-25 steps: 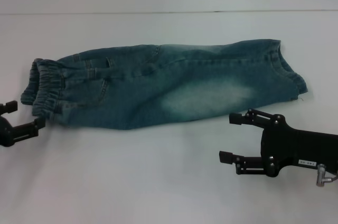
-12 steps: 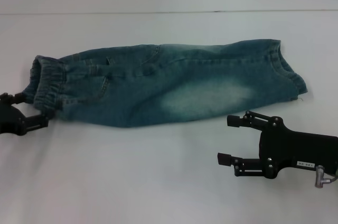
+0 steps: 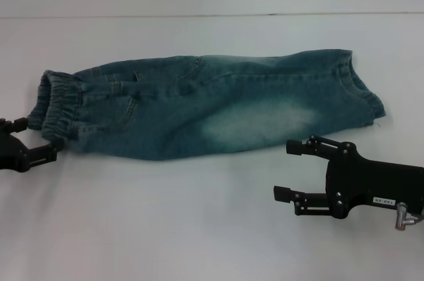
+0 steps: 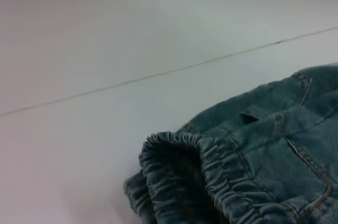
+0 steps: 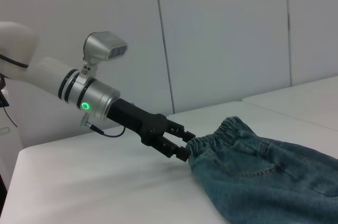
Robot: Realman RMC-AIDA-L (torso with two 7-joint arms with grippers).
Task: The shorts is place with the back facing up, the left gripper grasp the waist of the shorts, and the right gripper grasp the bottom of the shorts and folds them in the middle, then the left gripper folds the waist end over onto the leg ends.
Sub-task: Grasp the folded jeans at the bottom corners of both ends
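You've got a white worktop (image 3: 199, 228) with the shorts (image 3: 212, 112) lying flat across it, already folded lengthwise into one long strip, faded patch on the upper layer. The waist (image 3: 56, 105) is at the far left of the strip, right against the left end effector (image 3: 36, 140). The leg ends (image 3: 364, 92) are at the opposite end, just beyond and above the right end effector (image 3: 286, 171).

Left end effector: the fingers straddle the near corner of the waistband, one on each side, touching the gathered denim. The right wrist view shows the tips at the elastic edge. It hasn't clamped.

Right end effector: released, fingers (image 3: 301, 147) spread wide, hovering over bare worktop just in front of the shorts, not touching the fabric.
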